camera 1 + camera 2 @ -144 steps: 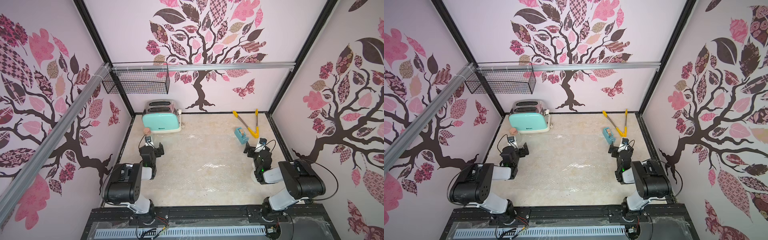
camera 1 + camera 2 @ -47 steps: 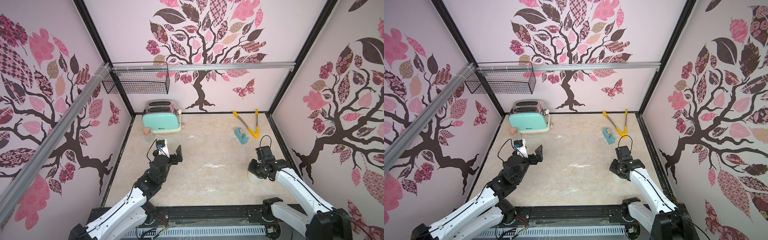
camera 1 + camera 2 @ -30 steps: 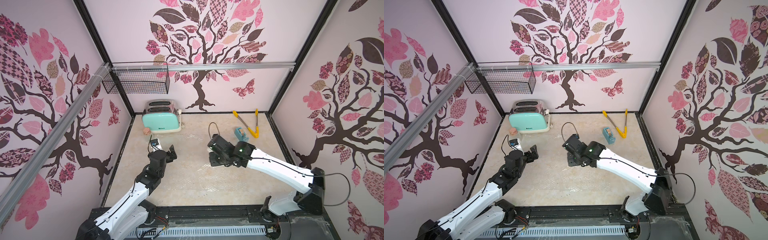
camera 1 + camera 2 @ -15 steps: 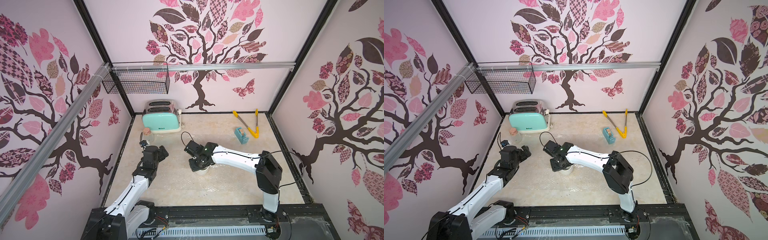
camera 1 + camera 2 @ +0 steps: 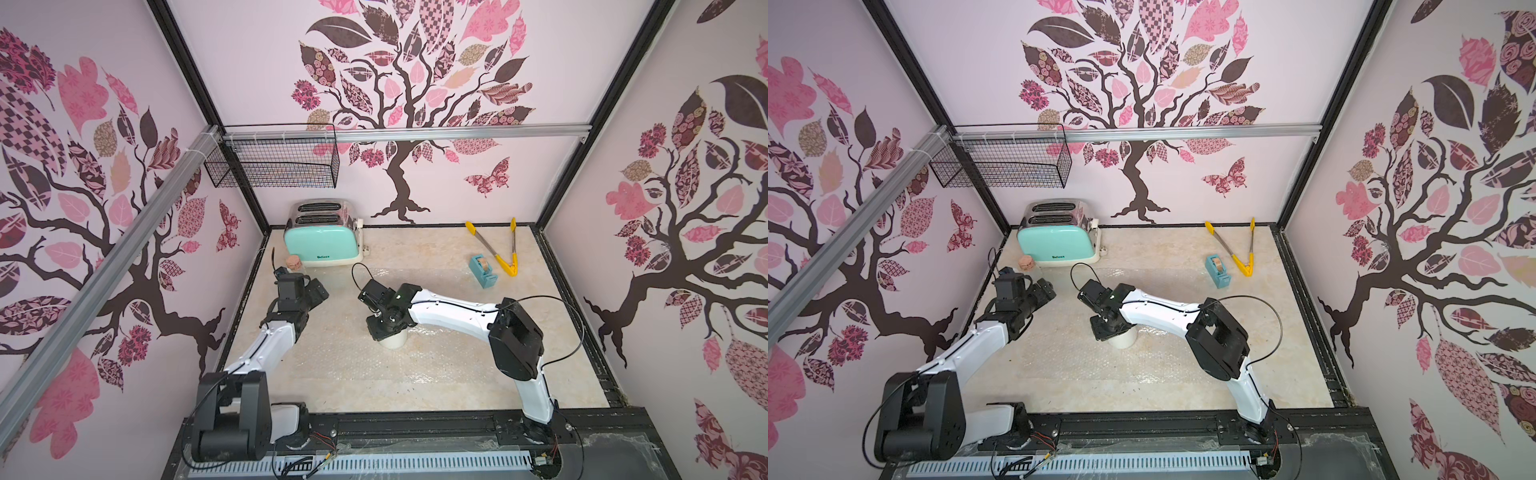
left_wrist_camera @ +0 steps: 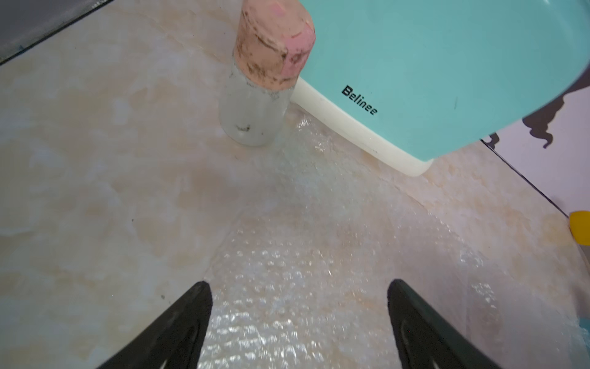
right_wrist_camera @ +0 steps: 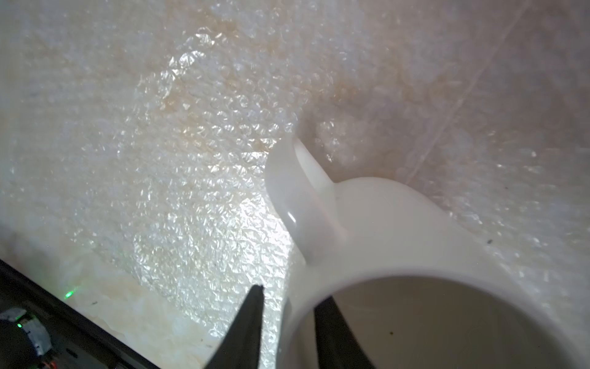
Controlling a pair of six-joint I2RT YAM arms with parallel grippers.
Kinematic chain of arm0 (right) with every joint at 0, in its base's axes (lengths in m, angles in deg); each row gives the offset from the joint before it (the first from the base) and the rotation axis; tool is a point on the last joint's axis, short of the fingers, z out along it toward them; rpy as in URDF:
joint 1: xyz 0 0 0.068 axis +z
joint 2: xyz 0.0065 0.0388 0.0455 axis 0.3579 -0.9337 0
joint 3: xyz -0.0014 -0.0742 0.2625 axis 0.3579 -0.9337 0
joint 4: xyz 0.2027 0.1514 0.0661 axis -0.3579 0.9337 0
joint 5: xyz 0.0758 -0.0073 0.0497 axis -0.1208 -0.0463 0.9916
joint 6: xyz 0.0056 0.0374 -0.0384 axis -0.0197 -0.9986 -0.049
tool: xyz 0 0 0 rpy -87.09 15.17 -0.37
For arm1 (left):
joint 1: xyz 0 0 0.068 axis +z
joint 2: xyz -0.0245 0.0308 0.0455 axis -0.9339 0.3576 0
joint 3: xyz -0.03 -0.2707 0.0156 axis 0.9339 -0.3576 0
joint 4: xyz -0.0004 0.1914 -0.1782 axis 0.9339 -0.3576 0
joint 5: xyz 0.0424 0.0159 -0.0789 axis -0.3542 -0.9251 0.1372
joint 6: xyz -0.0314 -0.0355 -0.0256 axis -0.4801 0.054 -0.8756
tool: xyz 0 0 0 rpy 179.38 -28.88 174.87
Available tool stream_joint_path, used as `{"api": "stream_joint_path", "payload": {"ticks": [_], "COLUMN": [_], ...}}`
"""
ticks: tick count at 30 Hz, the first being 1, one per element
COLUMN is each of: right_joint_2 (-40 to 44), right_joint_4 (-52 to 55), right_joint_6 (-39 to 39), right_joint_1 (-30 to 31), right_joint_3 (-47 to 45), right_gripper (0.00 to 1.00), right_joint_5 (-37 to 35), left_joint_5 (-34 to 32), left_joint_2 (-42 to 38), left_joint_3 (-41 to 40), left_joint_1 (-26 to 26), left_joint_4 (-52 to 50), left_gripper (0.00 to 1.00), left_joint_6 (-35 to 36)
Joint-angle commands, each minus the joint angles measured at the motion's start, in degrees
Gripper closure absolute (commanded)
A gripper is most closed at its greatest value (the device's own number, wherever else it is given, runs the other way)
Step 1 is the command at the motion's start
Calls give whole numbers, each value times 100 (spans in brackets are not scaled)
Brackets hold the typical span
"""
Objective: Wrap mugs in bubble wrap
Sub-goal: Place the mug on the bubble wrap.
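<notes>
The white mug stands upright on the bubble wrap, left of the table's middle. My right gripper points down over its rim. One finger is inside the mug and one outside, next to the handle. A gap shows between the outer finger and the wall, so it is open. My left gripper hangs open over the far left corner of the wrap, with nothing between its fingers.
A mint toaster stands at the back left, with a corked glass bottle beside it, just ahead of my left gripper. A blue tape dispenser and yellow tongs lie at the back right. A wire basket hangs on the wall.
My right arm swung from the right side to left of centre with the mug, and its jaws have parted from the mug's wall. My left gripper moved toward the wrap's far left corner.
</notes>
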Motion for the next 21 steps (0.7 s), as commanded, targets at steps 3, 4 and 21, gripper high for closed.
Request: {"api": "stream_joint_path", "payload": {"ticks": [3, 4, 21], "right_joint_2": [196, 334, 2821], "right_joint_4": [127, 138, 34], "right_joint_6": [225, 236, 118], "right_joint_1": [19, 19, 14], "right_joint_3": [-11, -28, -1141], "right_gripper": [22, 17, 0], "right_joint_5": [23, 6, -253], "left_joint_5": [1064, 1160, -13], "left_joint_2": [1298, 1519, 3214], "left_joint_3": [1167, 1318, 3309], "left_joint_1": [35, 39, 35], "left_joint_4": [-404, -475, -1778], "left_gripper": [21, 23, 27], "left_joint_6": [796, 868, 1521]}}
